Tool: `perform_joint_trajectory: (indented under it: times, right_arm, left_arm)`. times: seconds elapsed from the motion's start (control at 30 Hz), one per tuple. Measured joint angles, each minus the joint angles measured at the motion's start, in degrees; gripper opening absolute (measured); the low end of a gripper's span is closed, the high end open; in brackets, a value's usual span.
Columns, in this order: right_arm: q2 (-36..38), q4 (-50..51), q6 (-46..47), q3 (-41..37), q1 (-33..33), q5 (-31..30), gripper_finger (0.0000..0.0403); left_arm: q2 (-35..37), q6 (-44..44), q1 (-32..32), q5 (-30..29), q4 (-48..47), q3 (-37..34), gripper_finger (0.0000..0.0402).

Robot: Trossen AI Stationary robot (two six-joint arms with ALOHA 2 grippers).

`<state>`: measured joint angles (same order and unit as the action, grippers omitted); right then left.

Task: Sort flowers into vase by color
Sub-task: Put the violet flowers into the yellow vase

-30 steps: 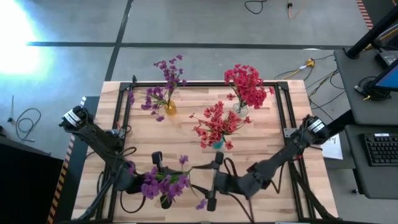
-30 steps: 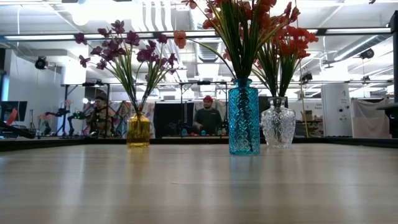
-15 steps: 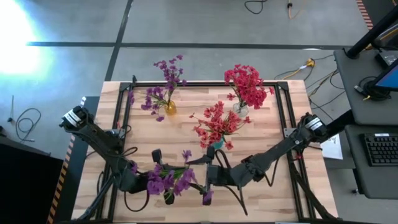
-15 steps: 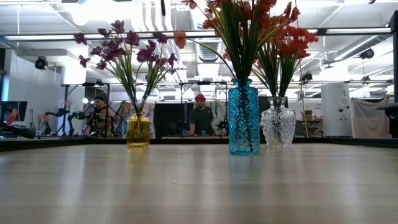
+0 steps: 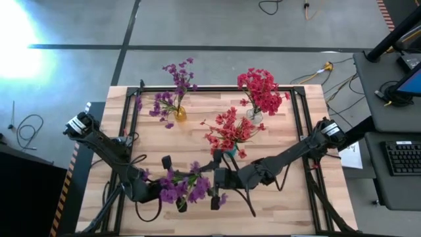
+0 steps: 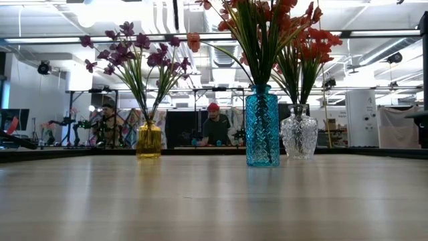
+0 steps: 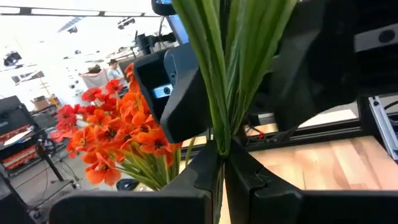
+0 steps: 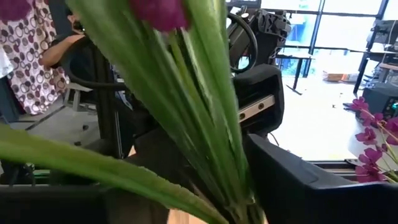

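A purple flower sprig [image 5: 187, 186] stands upright between my two grippers near the table's front edge. My left gripper [image 5: 176, 187] is shut on its green stems [image 7: 217, 74]. My right gripper [image 5: 207, 183] faces it from the right, open. Its fingers [image 8: 311, 186] stand on either side of the same stems [image 8: 211, 124]; whether they touch, I cannot tell. Further back, a yellow vase [image 5: 179, 114] holds purple flowers. A blue vase [image 5: 230, 152] and a clear vase [image 5: 254, 116] hold red flowers. My left gripper pinches the bundle of green stems [image 7: 221, 146] between its two fingertips [image 7: 199, 171]. The fingers come in level from the table's left and lie across the stems. The stems rise upright above the fingers, with the purple blossoms on top.
The three vases stand in the far half of the table; in the low view they are the yellow [image 6: 148, 139], the blue [image 6: 261, 127] and the clear one [image 6: 299, 132]. A black frame [image 5: 299, 125] runs round the table. People show in the room beyond.
My right gripper has moved toward the table's left, up to the purple sprig and my left gripper, and now has the stems between its fingers. The sprig's blossoms have shifted a little toward the right.
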<state>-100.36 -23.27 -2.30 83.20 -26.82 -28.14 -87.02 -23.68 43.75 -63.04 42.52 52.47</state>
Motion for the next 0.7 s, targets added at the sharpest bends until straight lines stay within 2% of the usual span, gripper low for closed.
perform_joint_trajectory:
  times: [0.23, 0.43, 0.6, 0.67, 0.7]
  right_arm:
    - [0.0, 0.2, -0.6, 0.0, 0.3, -0.3, 0.0100]
    - [0.1, -0.2, -1.8, 0.0, 0.6, -0.3, 0.0031]
    - [0.2, -2.1, -2.9, 0.1, 1.0, -0.1, 0.0014]
    - [0.2, -3.1, -3.3, 0.1, 1.5, 0.1, 0.0016]
    - [0.2, -3.0, -3.7, 0.4, 1.8, 0.2, 0.0017]
  left_arm:
    - [0.0, 1.4, 0.1, -3.4, -0.3, 0.0, 0.0000]
    - [1.0, 5.4, 0.1, -2.1, -0.6, 0.0, 0.0022]
    - [3.8, 6.3, 0.4, -2.4, -4.4, 0.0, 0.0063]
    - [6.0, 6.5, 1.6, -5.6, -9.7, 0.0, 0.0077]
    - [7.4, 6.8, 2.5, -8.9, -12.8, 0.0, 0.0083]
